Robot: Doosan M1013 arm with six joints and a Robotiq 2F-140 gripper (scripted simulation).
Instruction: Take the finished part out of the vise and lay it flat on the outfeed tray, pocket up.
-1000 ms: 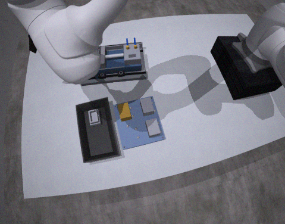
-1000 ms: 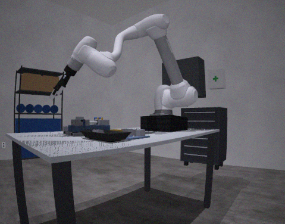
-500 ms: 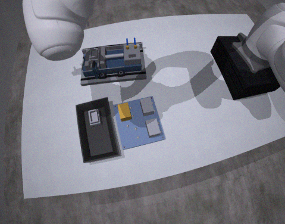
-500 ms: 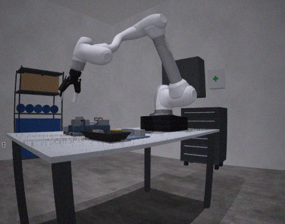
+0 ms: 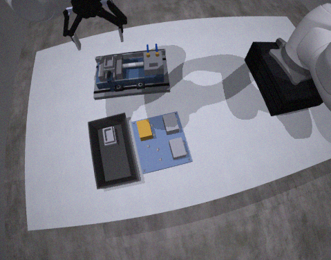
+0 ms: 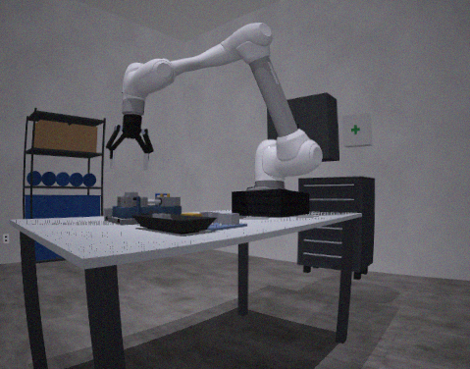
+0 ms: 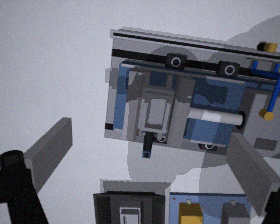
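Observation:
The vise [image 5: 155,67] [image 6: 141,203] [image 7: 211,97] stands at the back of the white table [image 5: 234,145]. A grey block [image 5: 109,67] [image 7: 156,112] sits between its jaws at the left end. The dark outfeed tray [image 5: 92,152] [image 6: 176,223] [image 7: 103,205] lies in front of the vise. A grey part with a light-edged pocket facing up [image 5: 110,135] [image 7: 128,216] lies flat on the tray's floor at its far end. My gripper [image 5: 99,41] [image 6: 129,161] [image 7: 149,138] is open and empty, high above the vise's left end, looking down on it.
A blue fixture plate [image 5: 158,155] right of the tray carries an orange block [image 5: 144,129] and two grey blocks [image 5: 171,124] [image 5: 177,148]. The arm's black base [image 5: 282,83] [image 6: 269,202] stands at the right. A shelf [image 6: 63,162] and a cabinet [image 6: 335,221] stand behind the table.

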